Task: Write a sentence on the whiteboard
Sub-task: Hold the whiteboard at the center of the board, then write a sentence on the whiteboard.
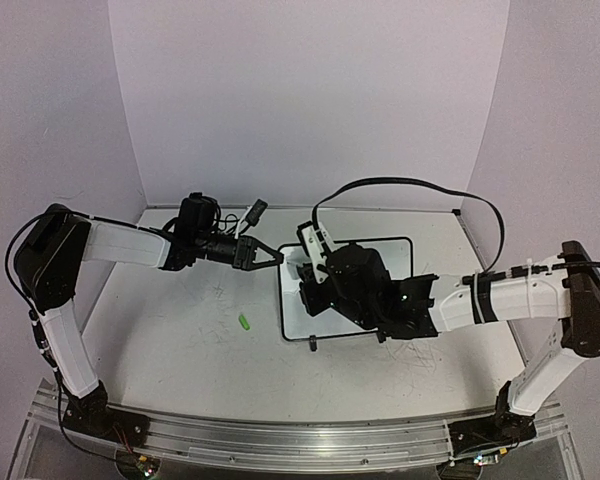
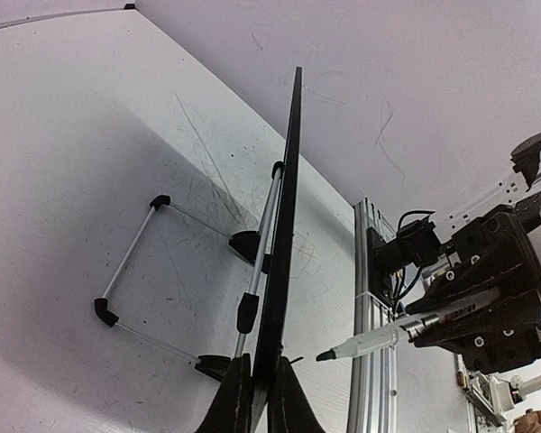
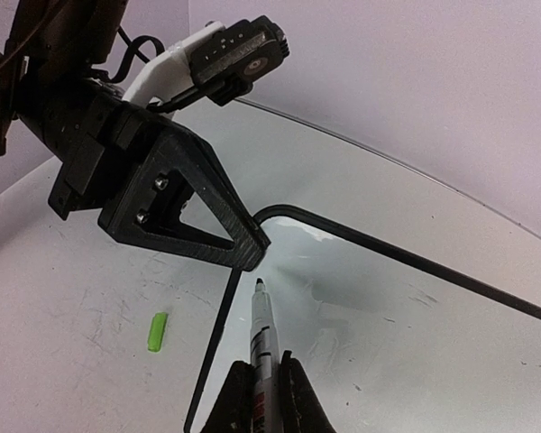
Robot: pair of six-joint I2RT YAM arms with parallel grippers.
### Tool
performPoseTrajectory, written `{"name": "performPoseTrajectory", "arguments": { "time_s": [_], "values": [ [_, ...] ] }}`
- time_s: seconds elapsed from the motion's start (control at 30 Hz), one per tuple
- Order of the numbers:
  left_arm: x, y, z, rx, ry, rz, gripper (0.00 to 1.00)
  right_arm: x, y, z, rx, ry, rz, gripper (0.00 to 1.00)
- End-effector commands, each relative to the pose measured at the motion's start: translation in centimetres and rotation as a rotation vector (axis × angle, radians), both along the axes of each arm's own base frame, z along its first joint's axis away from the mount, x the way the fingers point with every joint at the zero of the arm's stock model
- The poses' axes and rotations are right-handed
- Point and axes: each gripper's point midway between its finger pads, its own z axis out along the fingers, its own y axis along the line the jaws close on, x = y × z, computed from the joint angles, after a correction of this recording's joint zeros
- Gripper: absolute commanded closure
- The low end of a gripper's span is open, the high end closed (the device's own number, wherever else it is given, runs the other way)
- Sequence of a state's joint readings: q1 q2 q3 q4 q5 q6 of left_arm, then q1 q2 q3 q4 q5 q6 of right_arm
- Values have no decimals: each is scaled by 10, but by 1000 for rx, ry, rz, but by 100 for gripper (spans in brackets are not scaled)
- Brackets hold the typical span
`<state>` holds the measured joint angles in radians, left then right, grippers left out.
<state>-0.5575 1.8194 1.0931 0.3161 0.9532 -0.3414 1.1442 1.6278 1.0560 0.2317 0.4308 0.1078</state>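
Top external: right arm [image 1: 480,298] overhangs whiteboard [image 1: 295,318]; green cap [image 1: 245,322] lies nearby.

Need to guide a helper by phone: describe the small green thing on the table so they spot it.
Start at the white table and find the black-framed whiteboard near its middle. Just left of its lower left corner, apart from it, lies the small green piece. It is the only bright colour on the tabletop.
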Motion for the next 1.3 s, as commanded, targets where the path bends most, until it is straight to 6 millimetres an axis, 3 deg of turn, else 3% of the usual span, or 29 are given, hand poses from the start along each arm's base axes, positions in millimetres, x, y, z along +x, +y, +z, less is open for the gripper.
{"name": "performPoseTrajectory", "arguments": {
  "time_s": [0.0, 0.33, 1.27],
  "values": [
    [-2, -2, 13, -26, -29, -13, 96, 8, 4, 23, 52, -41, -31, 100],
    [-4, -2, 13, -25, -35, -15, 97, 11, 6, 22, 57, -36, -36, 100],
    [-5, -5, 15, -27, -33, -15, 100, -13, 9, 5, 63, 45, 86, 100]
  ]
}}
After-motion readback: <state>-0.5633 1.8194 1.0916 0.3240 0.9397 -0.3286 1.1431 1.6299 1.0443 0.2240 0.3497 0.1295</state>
